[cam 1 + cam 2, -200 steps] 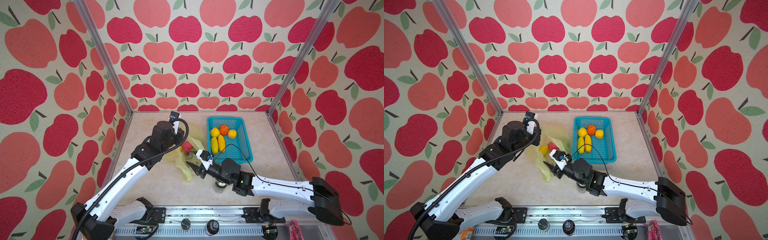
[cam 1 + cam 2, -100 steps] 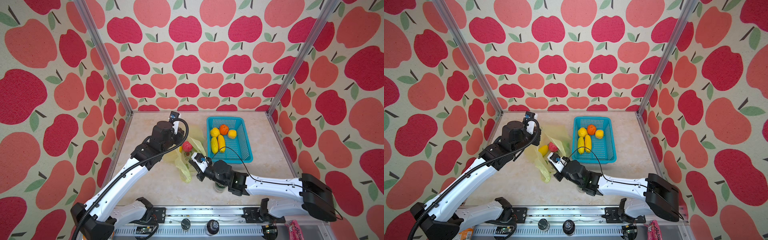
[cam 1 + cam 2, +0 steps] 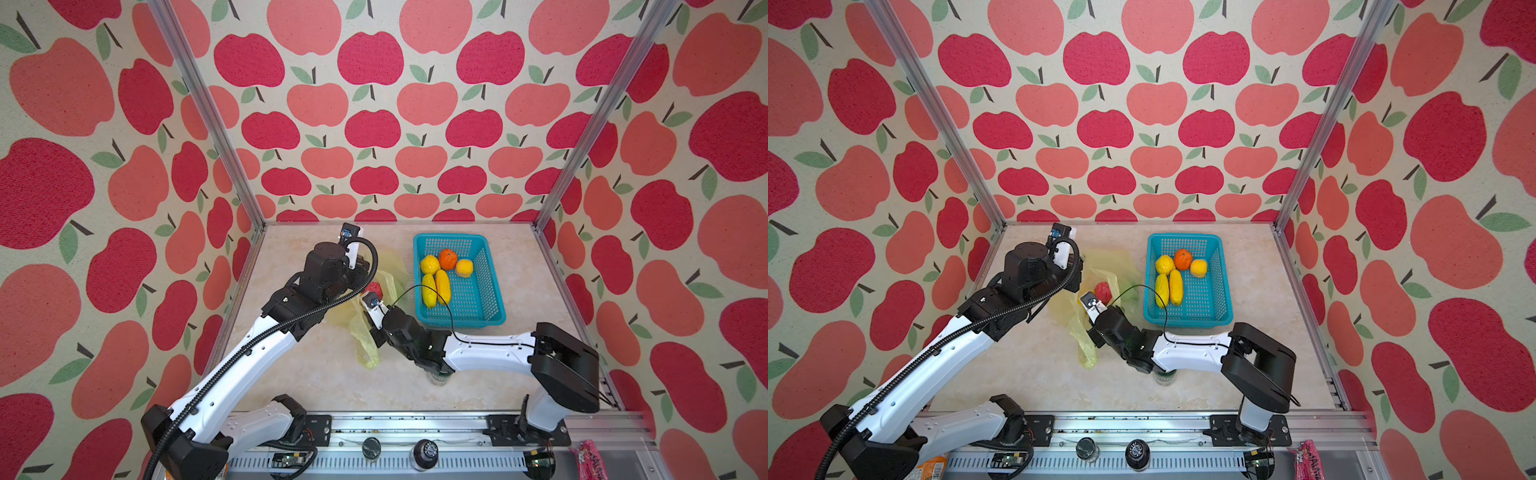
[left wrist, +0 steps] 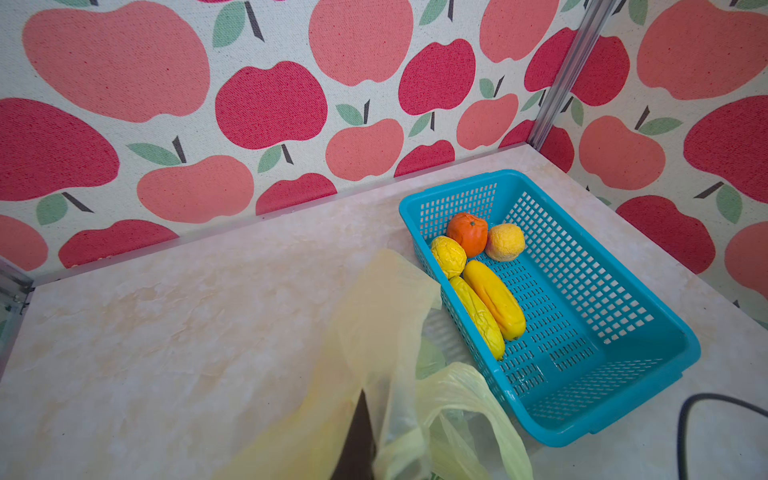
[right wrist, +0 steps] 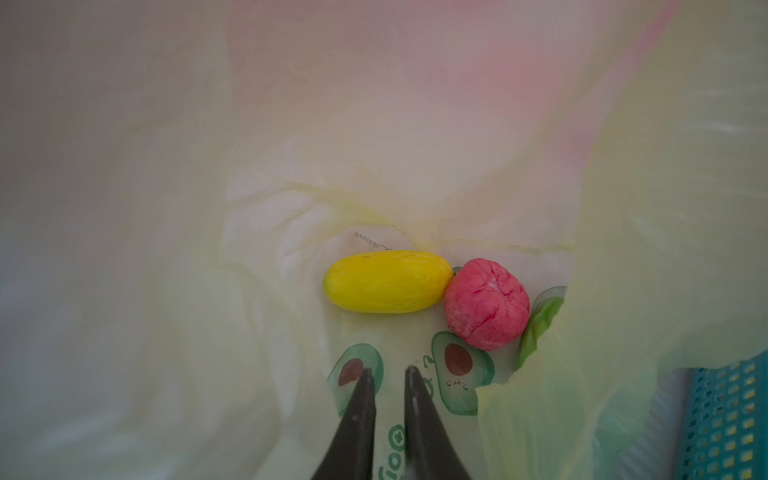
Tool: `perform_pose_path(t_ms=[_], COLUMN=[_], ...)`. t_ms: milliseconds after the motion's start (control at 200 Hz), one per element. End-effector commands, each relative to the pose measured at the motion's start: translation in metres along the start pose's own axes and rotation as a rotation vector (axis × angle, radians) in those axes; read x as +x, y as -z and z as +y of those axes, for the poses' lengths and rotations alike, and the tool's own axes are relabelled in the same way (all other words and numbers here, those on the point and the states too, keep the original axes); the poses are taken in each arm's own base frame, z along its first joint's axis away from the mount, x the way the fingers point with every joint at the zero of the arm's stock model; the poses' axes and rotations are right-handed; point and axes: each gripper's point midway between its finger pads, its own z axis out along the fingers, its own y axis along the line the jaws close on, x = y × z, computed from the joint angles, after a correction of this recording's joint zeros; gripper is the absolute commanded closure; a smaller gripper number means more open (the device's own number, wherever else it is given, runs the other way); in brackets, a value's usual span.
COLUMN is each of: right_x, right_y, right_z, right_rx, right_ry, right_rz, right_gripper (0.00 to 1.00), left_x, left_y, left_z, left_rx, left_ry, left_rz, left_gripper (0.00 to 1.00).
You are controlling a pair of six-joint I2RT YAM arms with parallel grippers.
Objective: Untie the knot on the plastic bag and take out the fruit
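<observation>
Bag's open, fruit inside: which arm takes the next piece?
Right. The right gripper sits inside the plastic bag, jaws apart and empty, facing the yellow fruit and pink fruit. The left gripper is clamped on the bag's edge, holding it open.

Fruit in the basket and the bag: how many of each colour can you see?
Yellow: 4, lemon, two long fruits in the basket, one long fruit in the plastic bag
Orange fruit: 1
Yellow-orange fruit: 1
Pink-red fruit: 1
Green fruit, mostly hidden: 1
Total: 8

Thin, glossy, see-through plastic bag (image 3: 358, 329); hard perforated plastic basket (image 3: 473, 300); matt, wrinkled fruit (image 5: 486, 309); smooth marbled bench (image 3: 316, 374).
</observation>
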Motion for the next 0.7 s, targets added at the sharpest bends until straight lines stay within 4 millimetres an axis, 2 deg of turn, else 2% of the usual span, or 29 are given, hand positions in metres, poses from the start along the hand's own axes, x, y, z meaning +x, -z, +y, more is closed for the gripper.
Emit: perform_pose_path(t_ms=[0,130,290,445,510,520,540,610,695], right_x=[-0.008,-0.002,0.010,0.019,0.021,0.022,0.022,0.027,0.034], right_y=[-0.002,-0.013,-0.037,-0.066,-0.075,-0.079,-0.085,-0.098,-0.111], right_z=[0.001,0.004,-0.011,-0.025,-0.023,-0.037,-0.044,-0.051,-0.063], right_rx=[0.080,0.084,0.124,0.170,0.179,0.205,0.224,0.257,0.319], right_ry=[0.039,0.021,-0.059,-0.081,-0.078,-0.089,-0.087,-0.062,-0.028], right_rz=[0.003,0.059,0.159,0.239,0.255,0.259,0.261,0.278,0.317], right_gripper=[0.80,0.75,0.69,0.49,0.42,0.40,0.37,0.29,0.25], left_x=[-0.008,-0.008,-0.007,-0.008,-0.007,-0.008,-0.008,-0.008,-0.008], left_y=[0.005,0.005,0.005,0.006,0.005,0.005,0.005,0.005,0.006], left_z=[-0.004,-0.006,-0.007,-0.010,-0.010,-0.011,-0.011,-0.013,-0.015], left_rx=[0.021,0.026,0.031,0.038,0.040,0.041,0.042,0.050,0.056], left_ry=[-0.004,-0.004,-0.006,-0.009,-0.013,-0.013,-0.013,-0.018,-0.020], left_rz=[-0.035,-0.033,-0.033,-0.035,-0.033,-0.035,-0.034,-0.033,-0.035], left_gripper=[1.00,1.00,1.00,1.00,1.00,1.00,1.00,1.00,1.00])
